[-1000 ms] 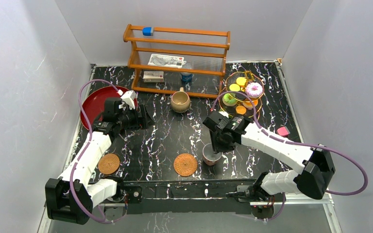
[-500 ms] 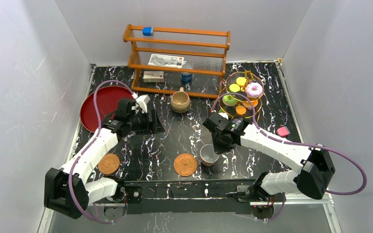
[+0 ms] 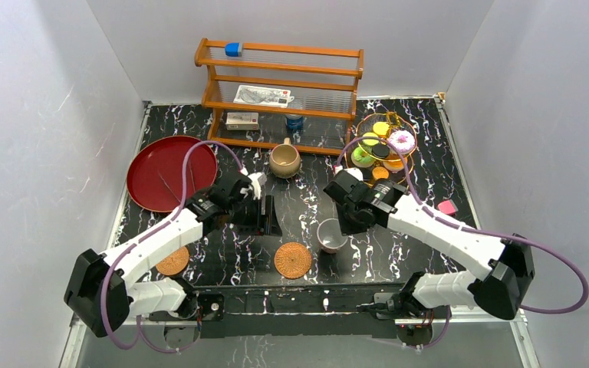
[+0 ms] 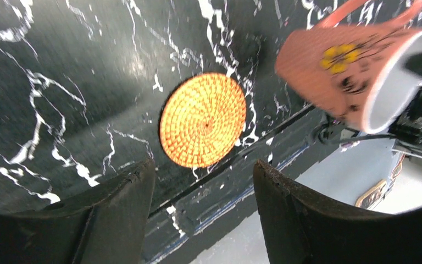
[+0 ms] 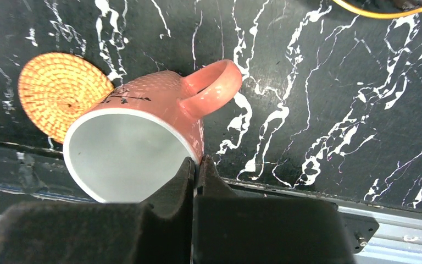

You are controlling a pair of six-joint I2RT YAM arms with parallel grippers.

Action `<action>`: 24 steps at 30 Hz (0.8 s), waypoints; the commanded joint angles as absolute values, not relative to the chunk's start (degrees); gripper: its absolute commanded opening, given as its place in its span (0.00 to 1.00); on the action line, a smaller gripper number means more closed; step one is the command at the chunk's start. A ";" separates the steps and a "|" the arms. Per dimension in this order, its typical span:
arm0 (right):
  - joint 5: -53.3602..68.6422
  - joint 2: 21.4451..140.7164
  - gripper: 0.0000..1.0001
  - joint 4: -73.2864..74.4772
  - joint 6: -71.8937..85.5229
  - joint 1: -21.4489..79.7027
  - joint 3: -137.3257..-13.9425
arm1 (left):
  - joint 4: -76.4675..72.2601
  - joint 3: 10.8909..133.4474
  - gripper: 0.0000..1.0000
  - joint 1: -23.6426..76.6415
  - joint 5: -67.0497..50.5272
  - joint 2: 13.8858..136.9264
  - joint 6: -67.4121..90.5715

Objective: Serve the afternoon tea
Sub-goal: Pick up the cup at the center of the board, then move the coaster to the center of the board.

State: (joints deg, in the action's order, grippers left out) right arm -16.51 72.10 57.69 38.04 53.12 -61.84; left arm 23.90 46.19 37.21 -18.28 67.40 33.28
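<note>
Our right claw point(image 5: 196, 165) pinches the pink cup point(image 5: 143, 104) by its rim, tilted, just right of the middle coaster point(image 3: 293, 260); we judge it is headed there. Our left claw point(image 4: 200, 170) hangs wide open near that coaster, perhaps to steady it.

The left pincer point(image 3: 266, 221) hangs with its jaws apart over bare bench point(image 3: 299, 201), and nothing lies between its fingers point(image 4: 104, 214). Just ahead of its tips a woven coaster point(image 4: 203, 120) lies flat and uncovered, with open room above it. Close on this pincer's right, the pink cup point(image 4: 351, 66) hangs tilted, gripped at the rim by the right pincer point(image 5: 196, 164). That narrows the lane between the two arms. Behind the left pincer the tan mug point(image 3: 284, 159) stands apart, with the wooden rack point(image 3: 280, 92) beyond it. The tiered stand point(image 3: 382, 149) crowds the space behind the right pincer. The red tray point(image 3: 165, 172) lies well off to the left pincer's left.
</note>
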 commanded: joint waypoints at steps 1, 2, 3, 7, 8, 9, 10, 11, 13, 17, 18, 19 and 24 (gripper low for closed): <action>-19.66 68.03 0.00 57.89 36.80 53.23 -67.73 | 25.72 43.54 0.62 40.98 -16.73 67.95 39.12; -19.80 67.62 0.00 57.84 36.75 53.25 -68.10 | 25.63 43.20 0.61 42.00 -16.17 68.17 39.84; -19.92 67.09 0.00 57.77 36.67 53.23 -68.50 | 25.36 42.90 0.61 42.97 -15.49 68.51 40.49; -21.04 65.58 0.00 57.81 36.48 53.23 -69.77 | 23.81 42.14 0.59 45.99 -15.17 71.19 42.60; -21.43 65.38 0.00 57.97 36.40 53.24 -70.16 | 23.64 42.06 0.57 46.43 -15.31 72.14 42.96; -21.86 65.19 0.00 58.19 36.39 53.19 -70.56 | 23.39 42.09 0.57 46.98 -15.33 72.97 43.06; -22.26 64.95 0.00 58.38 36.39 53.19 -70.90 | 23.30 42.10 0.56 47.47 -15.14 73.74 43.10; -22.62 64.69 0.00 58.44 36.34 53.21 -71.14 | 23.28 42.10 0.56 47.93 -14.93 74.53 43.06; -23.28 63.95 0.00 58.60 36.15 53.25 -71.63 | 23.44 42.32 0.53 48.51 -14.85 76.06 42.84; -24.31 62.90 0.00 58.80 36.04 53.24 -71.99 | 23.00 42.36 0.49 49.53 -14.91 79.29 42.87; -24.43 62.65 0.00 58.80 36.04 53.18 -71.86 | 22.53 42.36 0.48 49.63 -14.93 80.03 42.88; -24.48 62.43 0.00 58.72 36.02 53.21 -71.67 | 21.57 42.43 0.45 49.70 -15.31 80.72 42.86; -24.38 61.59 0.00 58.25 35.74 53.20 -70.81 | 15.25 41.78 0.33 49.99 -17.26 84.79 43.22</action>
State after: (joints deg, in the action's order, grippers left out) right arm -22.59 63.79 60.40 35.75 53.12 -68.18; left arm 20.16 42.57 49.56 -15.88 82.67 42.89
